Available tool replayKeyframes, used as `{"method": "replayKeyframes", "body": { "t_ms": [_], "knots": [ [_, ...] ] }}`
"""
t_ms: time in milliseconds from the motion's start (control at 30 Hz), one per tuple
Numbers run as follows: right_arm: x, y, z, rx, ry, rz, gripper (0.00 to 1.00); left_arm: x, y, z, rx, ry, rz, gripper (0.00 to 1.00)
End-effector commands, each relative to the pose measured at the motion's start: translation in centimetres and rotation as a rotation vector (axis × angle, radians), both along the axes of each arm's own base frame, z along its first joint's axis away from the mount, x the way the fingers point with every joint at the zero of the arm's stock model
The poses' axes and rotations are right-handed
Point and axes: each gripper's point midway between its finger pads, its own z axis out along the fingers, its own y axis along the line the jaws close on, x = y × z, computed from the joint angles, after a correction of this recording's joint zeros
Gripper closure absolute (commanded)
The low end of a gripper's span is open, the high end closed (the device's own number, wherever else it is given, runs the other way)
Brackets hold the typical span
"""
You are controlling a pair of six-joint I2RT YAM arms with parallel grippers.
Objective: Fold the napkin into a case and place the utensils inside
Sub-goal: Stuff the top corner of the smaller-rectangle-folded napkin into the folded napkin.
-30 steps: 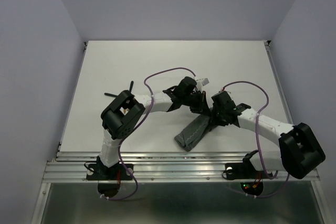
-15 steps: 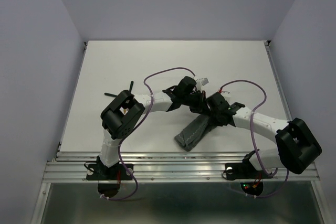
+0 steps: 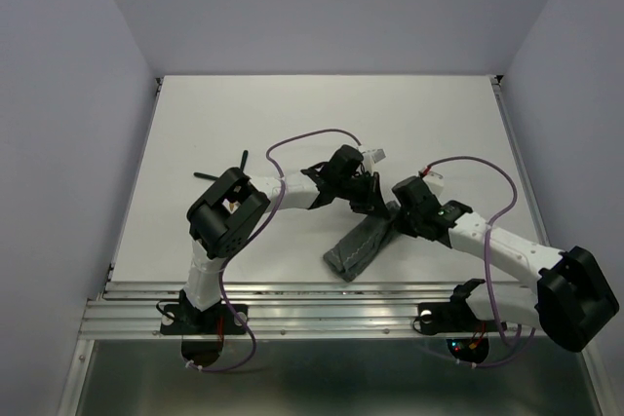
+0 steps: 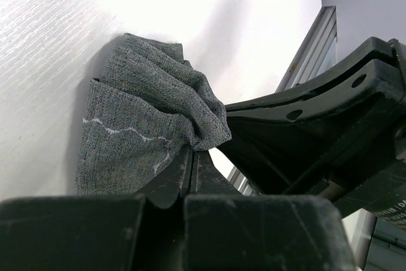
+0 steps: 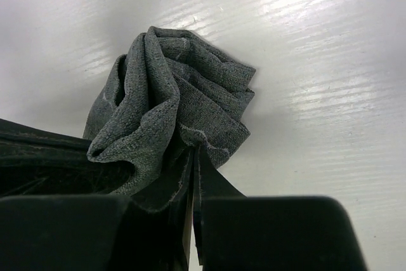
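1. Your right gripper (image 3: 397, 218), spread a second ago, now pinches the far end of the napkin (image 3: 357, 247).
2. Your left gripper (image 3: 370, 204) stays pinched on that end too.
3. The napkin lies bunched, right of centre, near.

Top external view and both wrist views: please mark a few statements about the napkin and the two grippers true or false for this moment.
1. The dark grey-green cloth napkin lies spread out as a flat open square. False: it is gathered into a narrow, bunched strip lying on a diagonal.
2. The left gripper is shut on a fold of the napkin. True.
3. The right gripper hangs open above the cloth. False: its jaws are shut on a fold of the napkin.
4. Both grippers grip the napkin at its far end, while its near end lies on the white table. True.
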Motion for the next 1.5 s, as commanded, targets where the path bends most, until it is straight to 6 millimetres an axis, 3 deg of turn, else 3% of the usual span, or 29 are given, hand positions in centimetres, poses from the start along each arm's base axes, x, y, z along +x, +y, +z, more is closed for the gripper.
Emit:
{"method": "replayKeyframes", "body": {
  "t_ms": [0,300,833,1233,1467],
  "knots": [
    [0.8,0.6,0.6,0.062,-0.062,-0.049,0.96,-0.8,-0.3,0.6,-0.025,-0.006,-0.031,1.0],
    [0.5,0.4,0.9,0.12,-0.117,-0.085,0.98,-1.6,-0.2,-0.8,0.018,0.006,-0.035,1.0],
    [0.7,0.7,2.1,0.182,-0.172,-0.09,0.99,-2.2,0.0,-5.0,0.164,0.048,-0.029,1.0],
    [0.6,1.7,1.8,0.207,-0.151,-0.048,0.99,-2.2,-1.7,-3.6,0.142,0.015,-0.02,1.0],
    [0.4,1.5,1.5,0.203,-0.147,-0.051,0.99,-2.3,-1.9,-1.0,0.106,-0.071,-0.035,1.0]
  ]
}}
